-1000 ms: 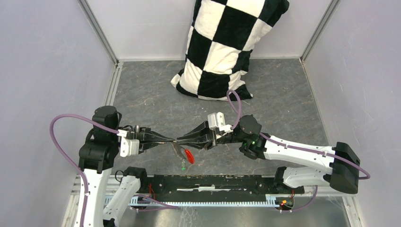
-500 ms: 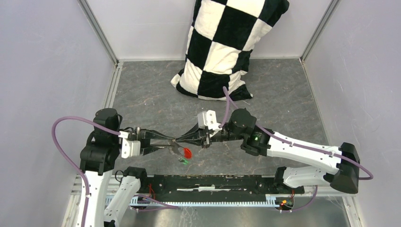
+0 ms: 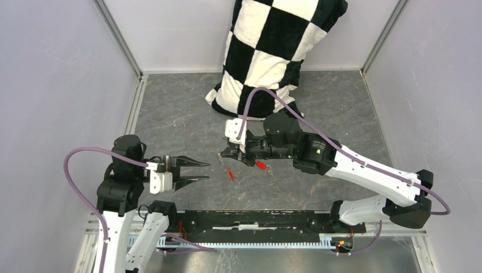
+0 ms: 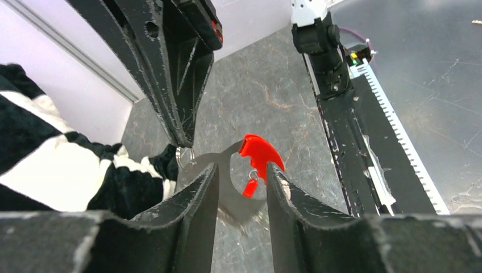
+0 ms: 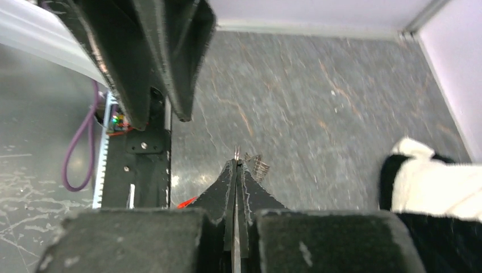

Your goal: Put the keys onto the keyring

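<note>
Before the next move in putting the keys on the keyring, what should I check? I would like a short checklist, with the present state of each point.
1. Right gripper shut on the keyring: ok, its tips pinch a wire ring.
2. Left gripper open: ok.
3. Left gripper apart from the keyring: ok, the top view shows a gap between them.
4. Red-headed key on the keyring: cannot tell. It hangs beside the fob, but the link is too small to see.
5. Green-headed key located: cannot tell. No view shows it.
</note>
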Robot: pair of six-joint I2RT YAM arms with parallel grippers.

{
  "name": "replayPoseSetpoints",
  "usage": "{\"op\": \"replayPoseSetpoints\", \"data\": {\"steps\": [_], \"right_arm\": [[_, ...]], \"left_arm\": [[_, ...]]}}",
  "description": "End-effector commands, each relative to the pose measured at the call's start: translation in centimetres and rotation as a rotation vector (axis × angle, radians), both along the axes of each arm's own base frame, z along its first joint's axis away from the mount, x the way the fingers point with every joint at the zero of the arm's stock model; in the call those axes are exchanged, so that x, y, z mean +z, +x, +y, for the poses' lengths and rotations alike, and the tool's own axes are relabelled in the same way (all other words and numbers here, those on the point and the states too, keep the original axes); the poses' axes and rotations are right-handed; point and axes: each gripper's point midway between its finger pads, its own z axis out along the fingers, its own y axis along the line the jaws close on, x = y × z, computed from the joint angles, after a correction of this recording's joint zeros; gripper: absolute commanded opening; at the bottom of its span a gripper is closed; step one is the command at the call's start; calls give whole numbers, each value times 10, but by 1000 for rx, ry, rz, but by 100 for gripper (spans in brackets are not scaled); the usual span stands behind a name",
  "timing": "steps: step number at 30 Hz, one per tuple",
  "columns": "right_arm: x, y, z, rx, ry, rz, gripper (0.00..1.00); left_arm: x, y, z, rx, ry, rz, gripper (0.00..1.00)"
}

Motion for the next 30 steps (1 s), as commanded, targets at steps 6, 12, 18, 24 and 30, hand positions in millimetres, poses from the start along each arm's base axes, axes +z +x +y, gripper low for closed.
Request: {"op": "replayPoseSetpoints", "data": {"steps": [6,12,18,24,30], "right_arm": [[-40,48,-17,-328,-308,92,1],[-45,54,-13,-390,-323,143,1],[-48,47,7,-356,-315,230,1],[-44,29,20,-243,-274,281,1],[-33,19,19,-143,-105,310,0]], "left_arm": [[-31,54,1,225,-26,373,50],[-62,57,-1,214,-13,500,55],[-64,58,-2,207,-44,450,59],[-62,66,-2,219,-40,406,58],[-40,64,1,223,-17,287,53]]}}
